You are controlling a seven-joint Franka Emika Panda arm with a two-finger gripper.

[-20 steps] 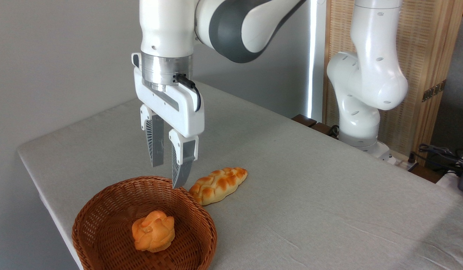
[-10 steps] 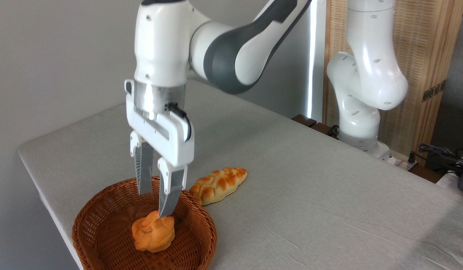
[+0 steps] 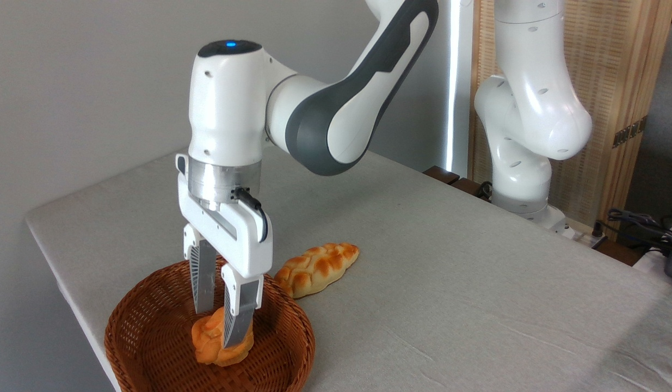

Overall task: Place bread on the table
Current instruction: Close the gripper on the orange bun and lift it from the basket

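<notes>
One bread (image 3: 209,344), a small round orange-golden bun with a knotted top, sits inside the one brown wicker basket (image 3: 150,337) at the near left corner of the table (image 3: 450,283), a broad grey fabric-covered top with rounded corners. The bun lies right of the basket's middle, toward its near side. One white and grey robot arm (image 3: 336,103) reaches in from the upper right and points its single gripper (image 3: 219,326) down at a slight tilt into the basket. The gripper has two ribbed grey fingers (image 3: 236,316): the near one runs down across the front of the bun, while the far one drops behind the bun's top left, so the bun lies between them. A wide gap shows between the two fingers above the bun, and the open fingers only bracket it and do not clamp it. The bun's underside is still down in the basket. Beside the basket's far right rim lies one long braided yellow-brown loaf (image 3: 316,268), flat on the table and slanting toward the far right, its near end just beside the rim. At the far right the arm's white base column (image 3: 526,136) stands at the table's edge, in front of a pale woven screen (image 3: 618,81).
</notes>
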